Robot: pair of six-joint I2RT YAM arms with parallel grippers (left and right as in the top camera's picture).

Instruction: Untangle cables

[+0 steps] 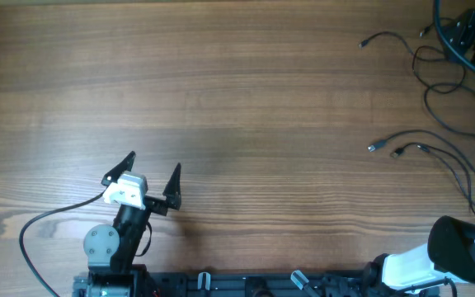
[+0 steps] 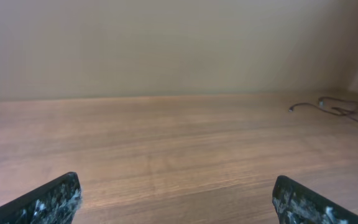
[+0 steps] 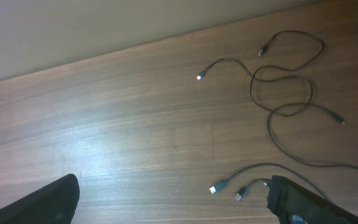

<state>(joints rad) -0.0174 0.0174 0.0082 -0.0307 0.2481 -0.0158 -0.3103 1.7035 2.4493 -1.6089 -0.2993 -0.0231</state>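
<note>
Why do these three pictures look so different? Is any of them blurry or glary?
Overhead view: even light, crisp wood grain on the table, no harsh shadows. Left wrist view: hazy and washed out, the cables faint and soft. Right wrist view: sharper, with a pale glare patch on the wood.

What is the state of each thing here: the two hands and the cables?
left hand: open, empty.
right hand: open, empty.
far cables: lying loose, looped, crossing each other, held by no hand.
near cables: lying loose, side by side, plugs free.
</note>
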